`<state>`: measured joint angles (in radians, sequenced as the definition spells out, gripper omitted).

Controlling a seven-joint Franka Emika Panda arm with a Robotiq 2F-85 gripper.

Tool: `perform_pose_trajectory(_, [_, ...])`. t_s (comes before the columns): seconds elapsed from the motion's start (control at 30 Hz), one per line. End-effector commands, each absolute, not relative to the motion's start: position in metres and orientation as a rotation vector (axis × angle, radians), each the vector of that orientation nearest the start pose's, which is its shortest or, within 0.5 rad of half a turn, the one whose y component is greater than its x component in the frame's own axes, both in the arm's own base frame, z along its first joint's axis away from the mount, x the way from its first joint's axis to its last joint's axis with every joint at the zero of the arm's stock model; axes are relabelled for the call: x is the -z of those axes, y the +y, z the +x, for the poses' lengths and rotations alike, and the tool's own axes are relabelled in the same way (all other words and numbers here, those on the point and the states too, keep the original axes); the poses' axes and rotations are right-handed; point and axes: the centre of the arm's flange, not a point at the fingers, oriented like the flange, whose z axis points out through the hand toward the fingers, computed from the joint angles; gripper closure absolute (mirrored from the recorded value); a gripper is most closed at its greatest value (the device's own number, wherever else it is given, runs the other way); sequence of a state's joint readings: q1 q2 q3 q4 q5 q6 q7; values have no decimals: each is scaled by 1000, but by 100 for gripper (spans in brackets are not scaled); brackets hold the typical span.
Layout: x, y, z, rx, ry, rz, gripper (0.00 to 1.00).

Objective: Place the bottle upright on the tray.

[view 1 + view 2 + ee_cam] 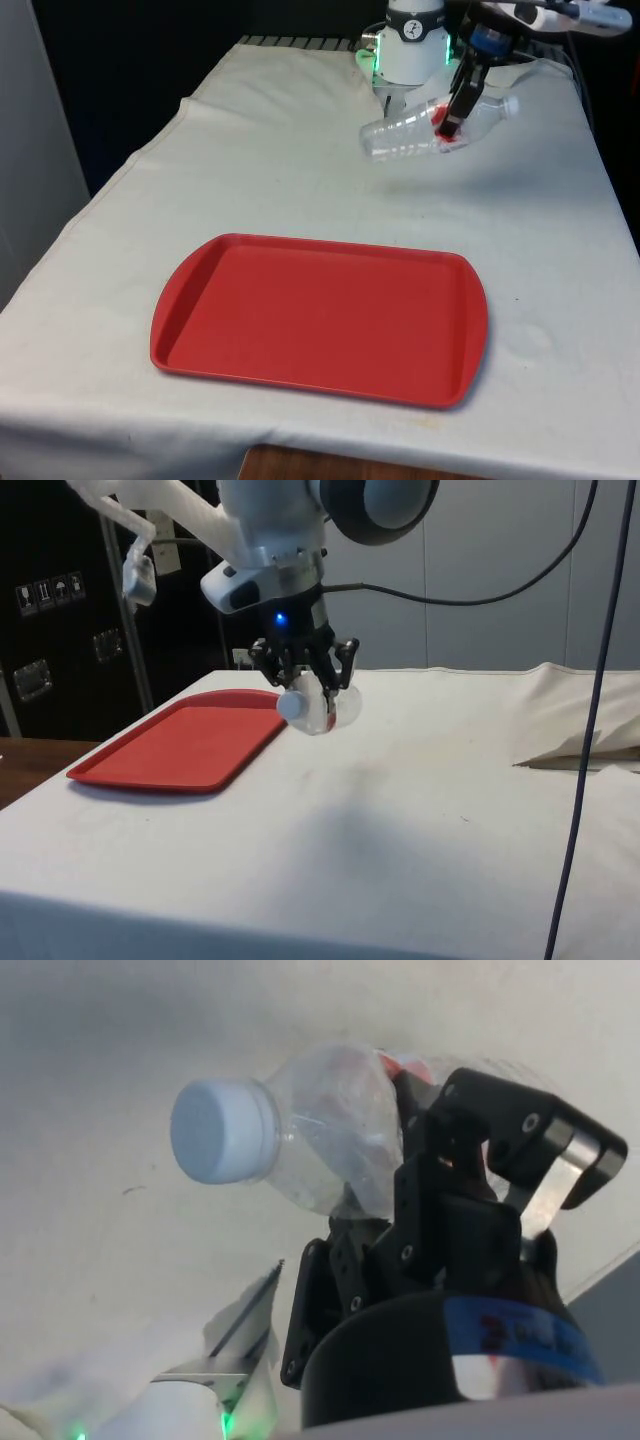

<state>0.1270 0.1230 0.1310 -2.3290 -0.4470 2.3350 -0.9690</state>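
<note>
End effector [452, 127] clamped on a clear plastic bottle [435, 127], held above the desk [300, 190] with its long axis near horizontal. The red tray [320, 318], bare, lies well apart toward the camera in the front view; the bottle needs tipping upright

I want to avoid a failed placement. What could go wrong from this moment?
The gripper holds the clear bottle lying sideways in the air, so it must be turned before it can stand; set down tilted, it may tip over. The thin plastic looks crumpled near the fingers, so it might slip. The red tray is some way off, so a drop would land on the cloth.
</note>
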Motion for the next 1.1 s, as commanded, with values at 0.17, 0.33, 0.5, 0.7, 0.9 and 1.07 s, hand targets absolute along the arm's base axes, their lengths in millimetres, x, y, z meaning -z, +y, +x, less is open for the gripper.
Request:
perform_pose_trajectory(0.17, [-278,120,493,-266,-2339,-2371,66])
perform_pose_trajectory(0.33, [-279,118,497,-218,-2330,-2361,66])
perform_pose_trajectory(0.5, [-279,116,501,-167,-2321,-2348,66])
perform_pose_trajectory(0.7, [-279,114,503,-118,-2308,-2332,66])
perform_pose_trajectory(0.9, [-281,110,505,-70,-2293,-2313,66])
perform_pose_trajectory(1.07, [-282,107,508,-34,-2279,-2297,66])
